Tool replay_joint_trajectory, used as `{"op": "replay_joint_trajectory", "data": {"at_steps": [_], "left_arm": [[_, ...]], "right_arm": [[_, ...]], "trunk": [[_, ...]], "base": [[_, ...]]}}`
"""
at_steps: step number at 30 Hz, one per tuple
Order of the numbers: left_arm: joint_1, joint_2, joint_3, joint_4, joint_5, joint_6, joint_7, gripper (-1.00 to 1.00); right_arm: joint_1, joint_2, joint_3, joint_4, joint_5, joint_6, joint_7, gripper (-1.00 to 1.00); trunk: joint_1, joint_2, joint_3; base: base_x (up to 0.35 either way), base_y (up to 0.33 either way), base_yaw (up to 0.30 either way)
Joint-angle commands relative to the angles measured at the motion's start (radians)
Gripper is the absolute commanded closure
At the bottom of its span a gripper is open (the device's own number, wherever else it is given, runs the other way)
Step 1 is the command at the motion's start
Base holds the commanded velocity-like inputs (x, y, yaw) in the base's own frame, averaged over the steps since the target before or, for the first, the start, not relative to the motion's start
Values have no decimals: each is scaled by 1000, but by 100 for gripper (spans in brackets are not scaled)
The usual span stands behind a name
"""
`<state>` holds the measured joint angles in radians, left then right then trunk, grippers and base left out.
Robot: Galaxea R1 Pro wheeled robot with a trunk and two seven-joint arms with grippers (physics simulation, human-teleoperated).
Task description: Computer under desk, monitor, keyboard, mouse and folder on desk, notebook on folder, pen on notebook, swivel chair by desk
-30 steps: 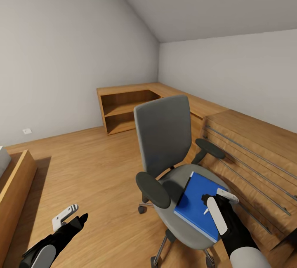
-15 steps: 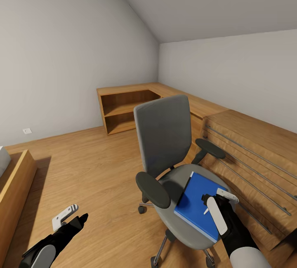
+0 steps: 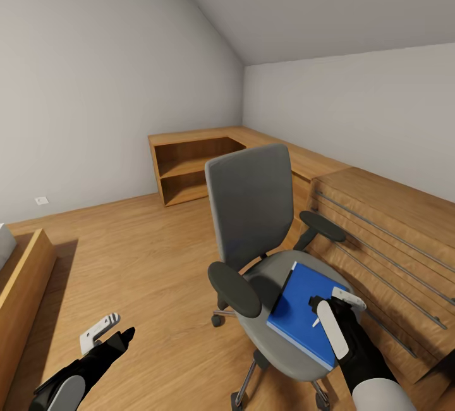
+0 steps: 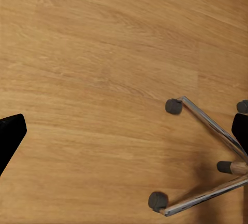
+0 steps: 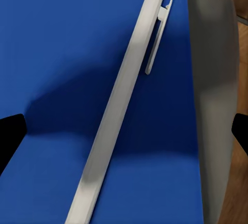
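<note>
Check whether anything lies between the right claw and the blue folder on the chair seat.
Yes: the pen lies on the folder, directly under the right claw, whose fingers are spread. The folder rests on the swivel chair seat.

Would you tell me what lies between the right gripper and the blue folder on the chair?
In the right wrist view, a pen lies on the folder, between the right gripper and the blue cover.
</note>
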<state>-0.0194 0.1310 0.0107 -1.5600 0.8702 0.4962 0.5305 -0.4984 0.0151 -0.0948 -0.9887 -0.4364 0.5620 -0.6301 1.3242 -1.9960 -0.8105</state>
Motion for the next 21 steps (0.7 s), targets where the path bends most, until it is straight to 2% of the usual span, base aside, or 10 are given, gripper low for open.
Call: {"op": "replay_joint_trajectory", "data": {"at_steps": [1, 21], "left_arm": [[-1, 0, 0, -2, 10, 2, 8, -100], [-1, 1, 0, -2, 16, 4, 6, -100]], "right_arm": [[0, 0, -2, 13, -7, 5, -6, -100], [0, 0, -2, 13, -7, 21, -6, -100]], "trunk": [[0, 0, -1], [0, 0, -1]], "base": [[0, 0, 0], [0, 0, 0]]}}
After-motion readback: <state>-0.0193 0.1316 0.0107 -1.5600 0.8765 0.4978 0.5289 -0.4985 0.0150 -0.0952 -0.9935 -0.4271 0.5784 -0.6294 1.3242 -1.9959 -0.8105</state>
